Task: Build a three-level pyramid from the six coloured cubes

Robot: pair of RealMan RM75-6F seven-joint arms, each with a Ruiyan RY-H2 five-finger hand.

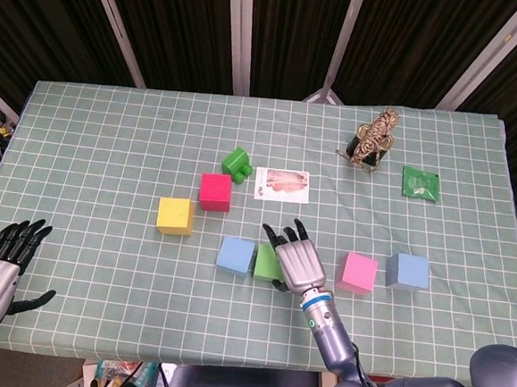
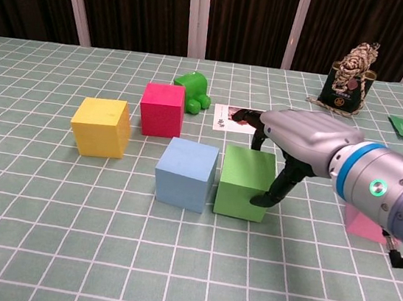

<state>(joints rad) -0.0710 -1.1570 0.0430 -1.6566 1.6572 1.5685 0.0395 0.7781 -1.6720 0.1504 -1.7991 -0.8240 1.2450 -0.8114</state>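
head view: right robot hand (image 1: 294, 259) lies over the green cube (image 1: 266, 262), fingers draped across its top and right side; whether it grips or only pushes, can't tell. green cube sits just beside the light blue cube (image 1: 234, 254), at its 3 o'clock. yellow cube (image 1: 174, 216) and red cube (image 1: 215, 191) sit toward 11 o'clock, pink cube (image 1: 359, 272) and grey-blue cube (image 1: 407, 271) at 3 o'clock. left robot hand (image 1: 2, 267) spread, empty, at the table (image 1: 111, 137) edge.

chest view: thumb on the green cube's (image 2: 243, 192) right face. cubes look like light, stiff foam with matte faces; best held across opposite flat sides. pink cube mostly hidden behind the forearm.
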